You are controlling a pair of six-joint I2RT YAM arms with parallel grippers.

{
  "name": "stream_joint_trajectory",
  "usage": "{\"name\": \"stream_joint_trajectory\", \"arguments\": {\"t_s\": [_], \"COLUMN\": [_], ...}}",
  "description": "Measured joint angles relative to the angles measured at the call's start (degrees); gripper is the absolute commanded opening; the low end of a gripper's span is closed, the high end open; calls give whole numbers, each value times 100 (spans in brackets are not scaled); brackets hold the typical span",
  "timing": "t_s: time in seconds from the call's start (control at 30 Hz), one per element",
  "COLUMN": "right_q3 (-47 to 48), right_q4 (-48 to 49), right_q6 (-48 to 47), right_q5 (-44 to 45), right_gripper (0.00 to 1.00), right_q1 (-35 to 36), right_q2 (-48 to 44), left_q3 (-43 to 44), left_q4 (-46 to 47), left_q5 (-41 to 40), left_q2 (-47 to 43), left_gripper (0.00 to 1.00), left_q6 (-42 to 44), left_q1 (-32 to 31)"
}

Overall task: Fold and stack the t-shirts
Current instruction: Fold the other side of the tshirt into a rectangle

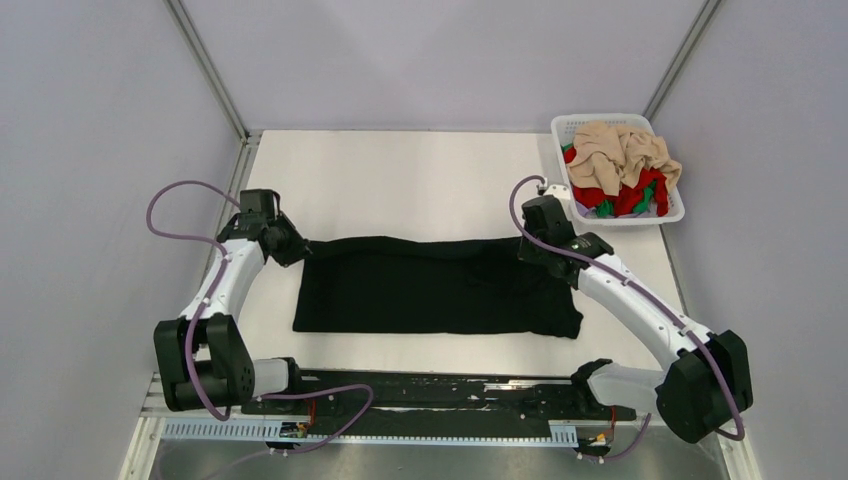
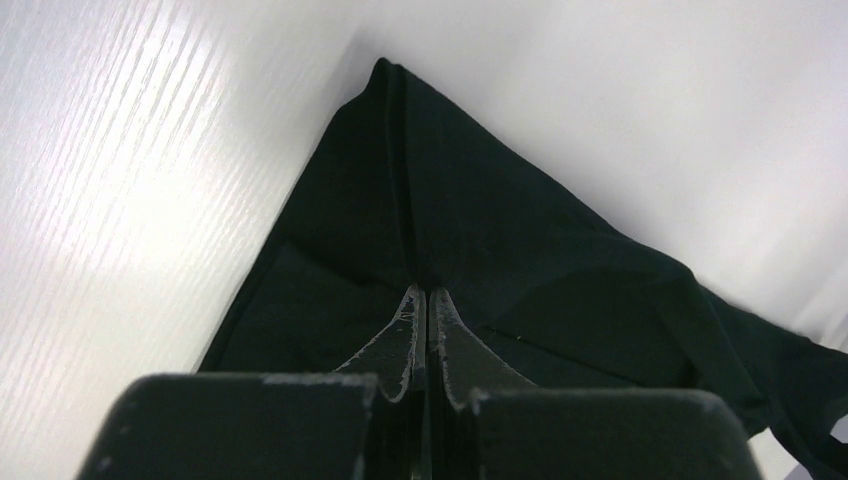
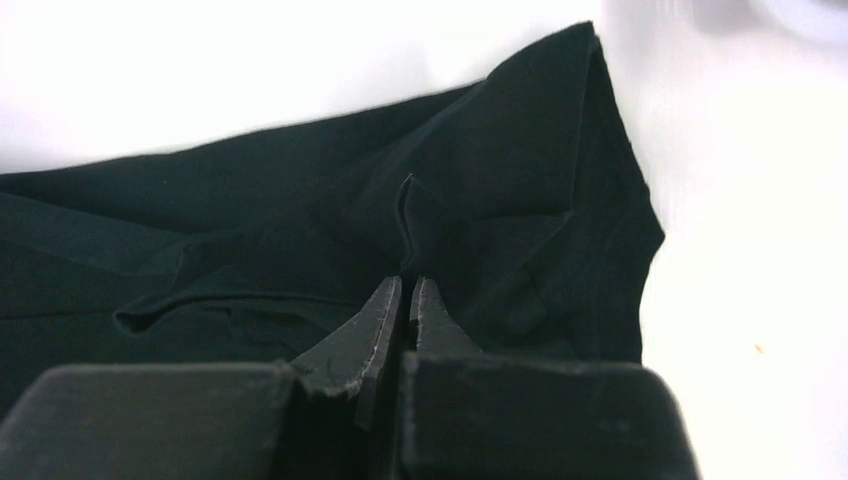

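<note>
Left pincer [image 2: 421,292]: fingers pressed together, pinching a ridge of the large plain black cloth t-shirt [image 1: 430,290] at its 10 o'clock corner. Right pincer [image 3: 408,282]: likewise closed on a fold at the 2 o'clock corner. Shirt is spread out, its far edge lifted, mid white counter [image 1: 400,180]. At 2 o'clock, white plastic lattice basket [image 1: 600,119] holds crumpled beige shirt [image 1: 625,150], red shirt [image 1: 605,180], green shirt [image 1: 649,191].

The left arm [image 1: 225,285] rises from its base at the near left and reaches forward and inward. The left gripper [image 2: 421,292] is low, with its fingers pressed together on a ridge of the black t-shirt [image 1: 430,285]. The right arm [image 1: 640,305] mirrors it from the near right, and the right gripper [image 3: 405,283] is likewise pinched tight on a fold of that cloth.
</note>
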Motion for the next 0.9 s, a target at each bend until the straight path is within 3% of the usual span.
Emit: {"name": "stream_joint_trajectory", "arguments": {"t_s": [0.3, 0.67, 0.8, 0.9], "right_q3": [-557, -1180, -1305, -1355], "right_q4": [-448, -754, -778, -866], "right_q6": [658, 1338, 1456, 1534], "right_q5": [-26, -354, -503, -551], "right_gripper": [0, 9, 20, 39], "right_q1": [225, 264, 269, 271], "right_q2": [-153, -356, -350, -348], "left_q3": [-651, -946, -885, -798], "left_q4": [-326, -608, -656, -682], "left_q5": [-229, -608, -713, -761], "left_q2": [-442, -531, -422, -308], "left_gripper": [0, 0, 0, 0], "left_q6": [-9, -13, -24, -31], "left_q1": [0, 0, 0, 2]}}
